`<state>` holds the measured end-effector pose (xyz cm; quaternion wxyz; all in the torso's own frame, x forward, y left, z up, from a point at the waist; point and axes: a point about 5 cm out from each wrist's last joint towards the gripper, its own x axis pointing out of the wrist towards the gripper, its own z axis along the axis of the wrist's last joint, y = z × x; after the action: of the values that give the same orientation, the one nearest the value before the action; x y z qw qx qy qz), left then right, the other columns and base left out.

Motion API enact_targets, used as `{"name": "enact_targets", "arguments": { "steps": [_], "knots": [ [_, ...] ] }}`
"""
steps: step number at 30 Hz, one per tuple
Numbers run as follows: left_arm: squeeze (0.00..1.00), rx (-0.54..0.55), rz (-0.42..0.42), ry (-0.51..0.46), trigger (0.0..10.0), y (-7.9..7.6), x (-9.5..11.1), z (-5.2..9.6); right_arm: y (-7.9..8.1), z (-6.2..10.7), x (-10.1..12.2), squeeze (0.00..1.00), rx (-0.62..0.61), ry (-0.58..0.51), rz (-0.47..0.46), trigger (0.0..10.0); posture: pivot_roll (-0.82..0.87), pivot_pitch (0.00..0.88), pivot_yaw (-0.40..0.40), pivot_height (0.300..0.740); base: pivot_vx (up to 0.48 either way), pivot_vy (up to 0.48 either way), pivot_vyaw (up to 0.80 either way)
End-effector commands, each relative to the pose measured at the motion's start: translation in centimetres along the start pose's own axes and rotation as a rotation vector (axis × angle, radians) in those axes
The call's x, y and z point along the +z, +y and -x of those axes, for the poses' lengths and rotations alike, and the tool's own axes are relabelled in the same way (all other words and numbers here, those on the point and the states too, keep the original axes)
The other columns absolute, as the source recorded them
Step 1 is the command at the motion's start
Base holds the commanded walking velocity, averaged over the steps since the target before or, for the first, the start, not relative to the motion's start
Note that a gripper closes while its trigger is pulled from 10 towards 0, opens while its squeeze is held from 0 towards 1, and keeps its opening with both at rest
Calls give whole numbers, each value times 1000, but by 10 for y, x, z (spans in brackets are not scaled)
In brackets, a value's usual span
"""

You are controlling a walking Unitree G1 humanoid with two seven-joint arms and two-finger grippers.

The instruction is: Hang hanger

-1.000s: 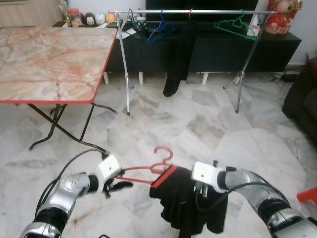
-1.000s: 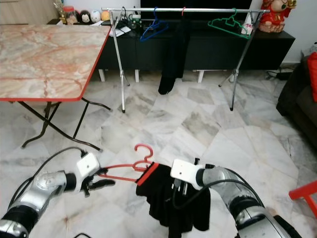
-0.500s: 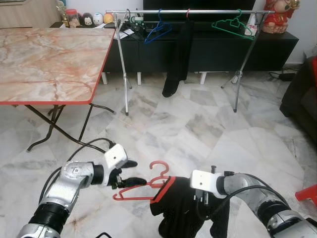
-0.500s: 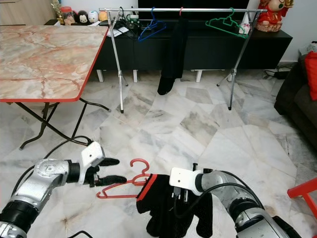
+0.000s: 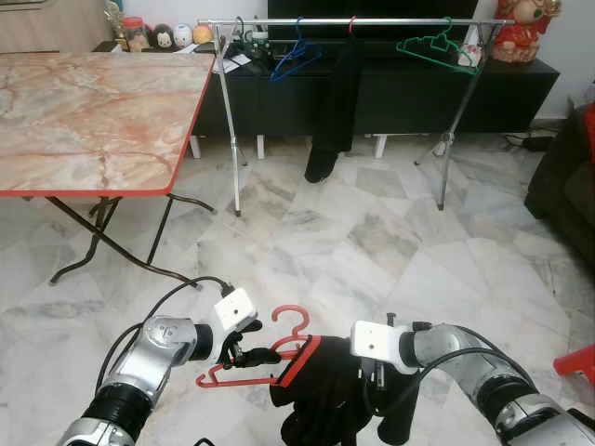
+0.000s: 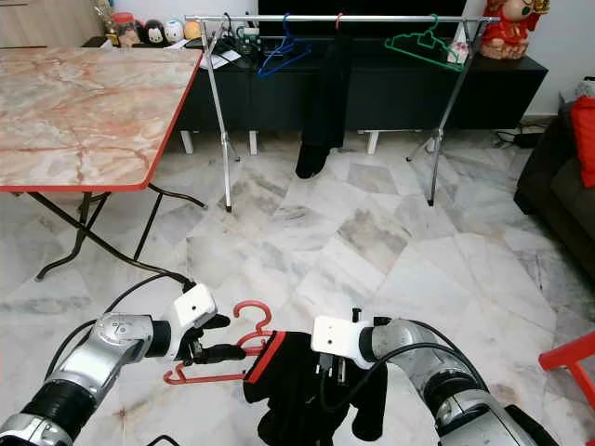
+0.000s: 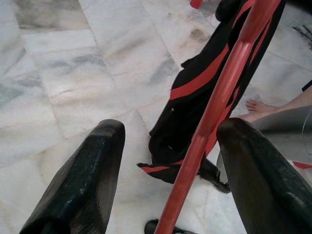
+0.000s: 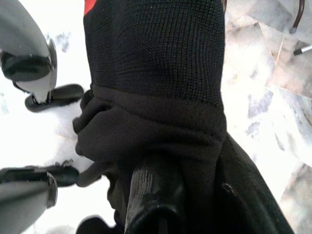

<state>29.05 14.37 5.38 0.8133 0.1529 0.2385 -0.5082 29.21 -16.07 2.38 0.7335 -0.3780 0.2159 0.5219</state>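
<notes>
Left eye view: high over the marble floor (image 5: 372, 232), the left end effector (image 5: 249, 354) spreads its fingers around the red hanger (image 5: 279, 348), not clamping it; the right end effector (image 5: 372, 395) grips the black garment (image 5: 321, 404) draped on it.

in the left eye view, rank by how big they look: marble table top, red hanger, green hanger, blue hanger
1. marble table top, by far the largest
2. red hanger, though it is nearest the camera
3. green hanger
4. blue hanger, close to the green one, so those two are unsure
</notes>
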Motion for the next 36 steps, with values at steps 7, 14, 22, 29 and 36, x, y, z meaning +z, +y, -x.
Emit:
{"name": "enact_targets", "arguments": {
  "steps": [7,14,22,29,36],
  "knots": [
    [0,-1,-9,25,10000,2,0,-4,-7,-4,17,0,-27,-83,13,10000,-52,0,-47,727,0,0,0],
    [0,10,1,18,0,3,0,-6,-7,-5,19,0,-22,-89,15,10000,-52,0,-47,727,0,0,0],
    [0,0,-5,18,0,3,1,-7,-7,-4,17,0,-22,-84,13,10000,-55,0,-48,727,0,0,0],
    [0,-15,-4,7,0,2,2,-7,-6,-3,16,0,-20,-81,12,10000,-54,0,-48,727,0,0,0],
    [0,-25,-4,-3,0,1,3,-8,-6,-4,16,0,-19,-79,13,10000,-55,0,-48,727,0,0,0]
  ]
}}
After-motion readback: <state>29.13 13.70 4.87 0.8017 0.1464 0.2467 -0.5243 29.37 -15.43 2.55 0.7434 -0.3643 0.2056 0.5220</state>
